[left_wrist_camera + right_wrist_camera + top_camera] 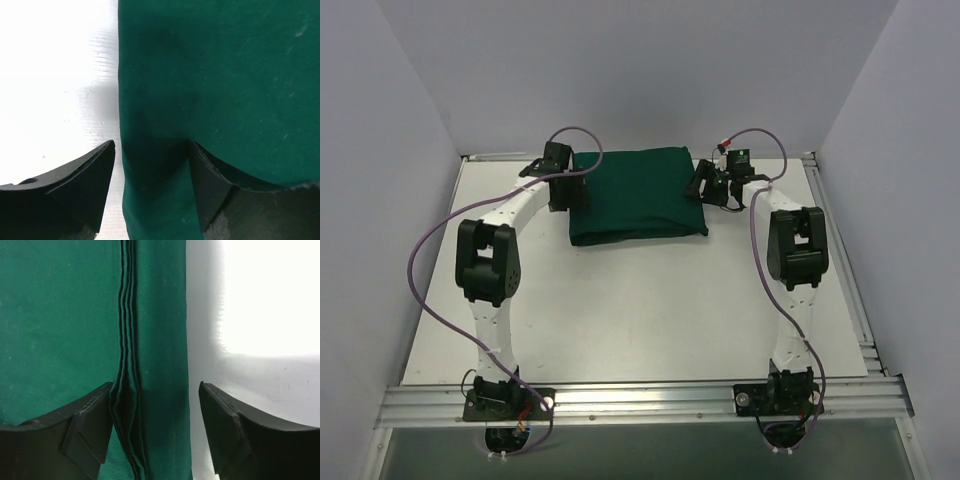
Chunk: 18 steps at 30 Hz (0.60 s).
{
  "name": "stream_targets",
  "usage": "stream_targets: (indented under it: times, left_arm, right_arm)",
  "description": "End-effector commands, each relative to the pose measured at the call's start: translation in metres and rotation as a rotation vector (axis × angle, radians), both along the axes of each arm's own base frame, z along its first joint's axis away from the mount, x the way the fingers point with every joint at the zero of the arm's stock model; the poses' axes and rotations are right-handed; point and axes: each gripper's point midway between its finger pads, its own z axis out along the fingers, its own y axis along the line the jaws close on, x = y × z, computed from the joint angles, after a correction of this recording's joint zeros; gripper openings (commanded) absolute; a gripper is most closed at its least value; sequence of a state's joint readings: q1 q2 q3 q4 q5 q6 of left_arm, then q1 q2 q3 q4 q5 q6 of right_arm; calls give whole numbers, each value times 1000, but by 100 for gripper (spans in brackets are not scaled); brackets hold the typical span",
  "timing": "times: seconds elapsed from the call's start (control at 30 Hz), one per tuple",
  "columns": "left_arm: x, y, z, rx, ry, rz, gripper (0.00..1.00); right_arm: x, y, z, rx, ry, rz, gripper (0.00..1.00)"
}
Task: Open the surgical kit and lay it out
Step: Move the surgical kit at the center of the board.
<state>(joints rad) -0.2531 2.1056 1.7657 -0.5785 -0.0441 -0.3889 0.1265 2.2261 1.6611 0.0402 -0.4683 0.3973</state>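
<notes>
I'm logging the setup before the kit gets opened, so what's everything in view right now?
table: one, white, under everything
green cloth wrap: one, dark green, folded shut, far middle of table
frame rail: one, silver, near edge
cables: two, purple, one along each arm
arms: two, white and black, flanking the wrap
left fingers: two, black, apart astride the wrap's left edge
right fingers: two, black, apart astride its right edge

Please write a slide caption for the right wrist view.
Right gripper, jaws open, poised over the folded edge of the dark green surgical kit on the white table.
</notes>
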Motion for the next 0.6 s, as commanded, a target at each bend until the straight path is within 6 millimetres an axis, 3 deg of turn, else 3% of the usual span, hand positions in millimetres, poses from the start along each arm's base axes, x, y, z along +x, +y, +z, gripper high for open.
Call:
stream_targets:
  times: [0.0, 0.13, 0.23, 0.3, 0.33, 0.57]
  left_arm:
    - [-1, -1, -1, -36, 14, -2, 68]
    - [-10, -9, -10, -75, 51, -23, 54]
    - [-21, -14, -13, -105, 80, -42, 32]
    - [-28, -18, -15, -122, 94, -57, 27]
    - [-37, -21, -18, -129, 116, -68, 26]
    - [-75, -38, -28, -140, 197, -124, 22]
  right_arm:
    - [-12, 5, -4, 0, 65, 3, 63]
    - [-23, 9, -15, 21, 124, 13, 48]
    - [-33, 11, -17, 15, 160, 30, 43]
    - [-41, 10, -15, 8, 180, 31, 42]
    - [-45, 9, -15, 7, 189, 33, 35]
    - [-86, -3, -15, -22, 264, 15, 26]
